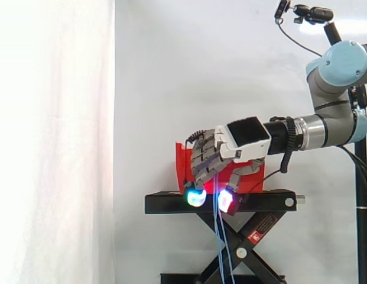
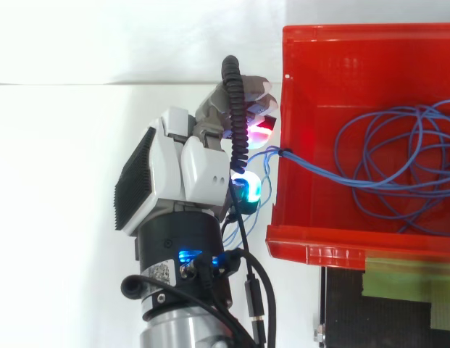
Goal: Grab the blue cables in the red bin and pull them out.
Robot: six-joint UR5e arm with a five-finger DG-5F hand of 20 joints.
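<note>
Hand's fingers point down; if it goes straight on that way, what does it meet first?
Likely nothing solid: the hand hangs beside the red bin, clear of the black stand in the top view, only the blue cables trailing below. Depth is unclear; it might graze the stand.

Hand point(image 1: 223, 147), fingers point(image 1: 195, 197) curled downward

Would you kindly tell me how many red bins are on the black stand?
1. The red bin sits on the black stand, with blue cables coiled inside and running over its wall between the open fingers of the robot hand beside it.
</note>
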